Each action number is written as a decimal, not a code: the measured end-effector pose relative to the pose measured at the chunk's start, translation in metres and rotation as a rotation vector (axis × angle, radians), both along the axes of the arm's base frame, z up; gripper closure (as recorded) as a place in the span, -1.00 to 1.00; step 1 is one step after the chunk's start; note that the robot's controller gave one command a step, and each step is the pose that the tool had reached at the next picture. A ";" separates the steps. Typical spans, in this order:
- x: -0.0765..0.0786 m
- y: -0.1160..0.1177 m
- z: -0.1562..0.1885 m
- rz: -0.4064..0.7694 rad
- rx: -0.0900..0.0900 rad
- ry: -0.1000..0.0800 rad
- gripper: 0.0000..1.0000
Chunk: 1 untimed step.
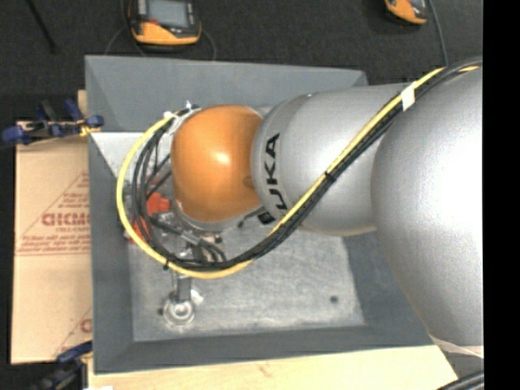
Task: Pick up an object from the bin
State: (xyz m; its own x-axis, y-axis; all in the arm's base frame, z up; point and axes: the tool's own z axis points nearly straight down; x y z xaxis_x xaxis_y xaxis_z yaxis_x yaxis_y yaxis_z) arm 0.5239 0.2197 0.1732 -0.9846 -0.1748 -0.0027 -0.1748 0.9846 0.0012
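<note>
Matt grey metal bin (244,84) beneath glossy orange wrist cover (211,161)

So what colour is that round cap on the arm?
The cap is glossy orange, seen best in the camera view.

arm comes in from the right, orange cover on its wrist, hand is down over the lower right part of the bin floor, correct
Not quite. The camera view shows the hand over the lower left part of the bin floor, not the lower right. The rest holds: the arm comes in from the right, with an orange cover on its wrist.
</note>
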 end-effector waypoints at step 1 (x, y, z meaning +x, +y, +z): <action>-0.032 -0.032 -0.107 0.129 -0.005 0.008 -1.00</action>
State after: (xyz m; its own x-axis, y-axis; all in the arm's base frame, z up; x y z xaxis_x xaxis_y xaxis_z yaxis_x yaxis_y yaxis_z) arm 0.4920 0.1874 0.0665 -0.9539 -0.2999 0.0062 -0.2999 0.9540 -0.0013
